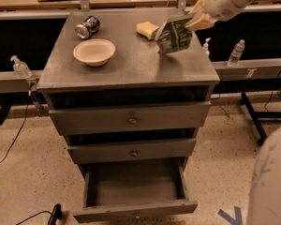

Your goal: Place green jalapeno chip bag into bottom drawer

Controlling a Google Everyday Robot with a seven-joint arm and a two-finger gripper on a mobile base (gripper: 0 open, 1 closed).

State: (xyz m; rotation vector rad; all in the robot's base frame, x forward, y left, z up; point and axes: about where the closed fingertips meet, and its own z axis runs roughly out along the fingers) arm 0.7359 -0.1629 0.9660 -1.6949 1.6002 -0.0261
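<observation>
The gripper [197, 19] is at the upper right, above the rear right corner of the table [131, 67]. It is clamped on the top right edge of the green jalapeno chip bag [174, 34]. The bag hangs down and to the left of the gripper, above the table surface and just right of the yellow sponge [146, 29]. A bowl [94, 51] and a tipped can [87, 26] sit on the table's left side. The bottom drawer [136, 209] stands pulled open at floor level, well below the bag.
</observation>
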